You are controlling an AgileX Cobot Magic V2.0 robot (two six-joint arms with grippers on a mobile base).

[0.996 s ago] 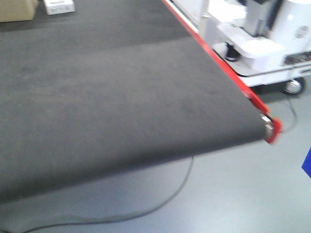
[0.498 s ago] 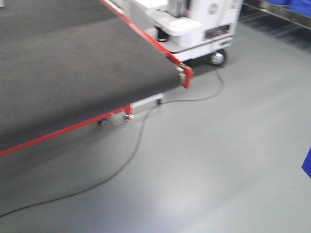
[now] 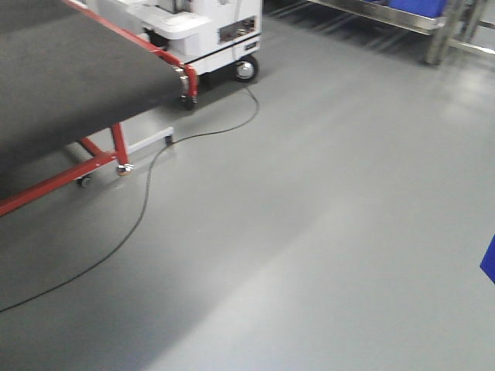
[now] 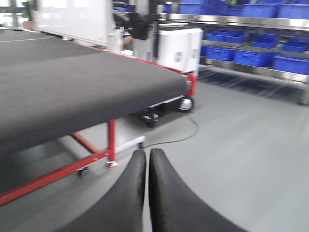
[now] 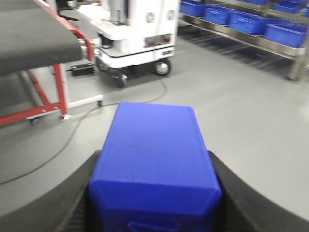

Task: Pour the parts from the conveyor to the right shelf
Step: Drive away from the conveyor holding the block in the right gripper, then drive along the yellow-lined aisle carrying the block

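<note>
One wide dark-grey felt conveyor belt [image 3: 69, 69] on red legs stands left; one stainless-steel shelf rack [image 4: 251, 21] opposite carries several blue plastic crates [image 4: 231, 55], too blurred to count. One white wheeled cart [image 3: 201, 31], one black floor cable [image 3: 143, 209]. One bright-blue plastic block [image 5: 154, 130] sits clamped in the right gripper [image 5: 154, 162]; the left gripper [image 4: 147, 154] is pinched together, empty. Best carried level, grip firm, clear of the cable, toward the rack.
</note>
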